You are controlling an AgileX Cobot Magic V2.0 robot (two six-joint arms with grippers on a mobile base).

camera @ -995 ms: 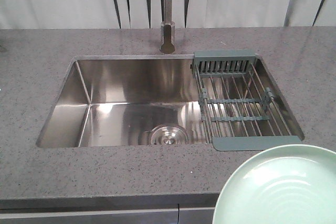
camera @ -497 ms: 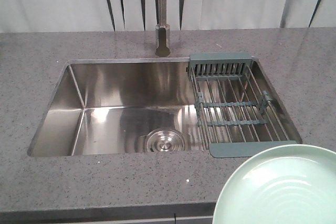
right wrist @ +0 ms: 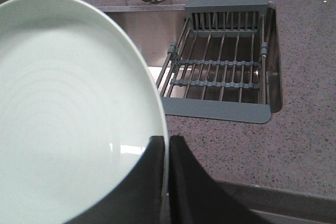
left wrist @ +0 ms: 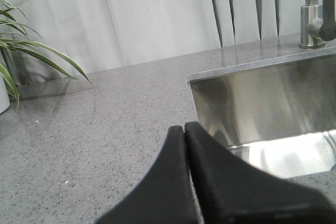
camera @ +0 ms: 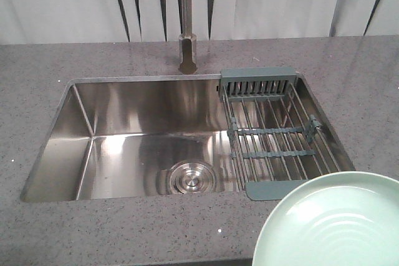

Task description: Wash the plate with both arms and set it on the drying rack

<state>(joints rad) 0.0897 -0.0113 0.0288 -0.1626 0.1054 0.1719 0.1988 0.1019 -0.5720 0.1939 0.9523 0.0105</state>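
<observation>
Nearest me, my right gripper (right wrist: 167, 144) is clamped on just the thin low rim of the plate (right wrist: 68, 114), which fills the left of the right wrist view. It is smooth, glossy and wide, so I judge a quick swing could make it pivot or slip out. My left gripper (left wrist: 185, 129), fingers pressed together on nothing, offers no support. Farther off lie the speckled grey countertop (camera: 93, 235), the slick steel sink (camera: 143, 101) and, at upper right, the drying rack (right wrist: 215, 109), whose thin rods could snag the rim.
</observation>
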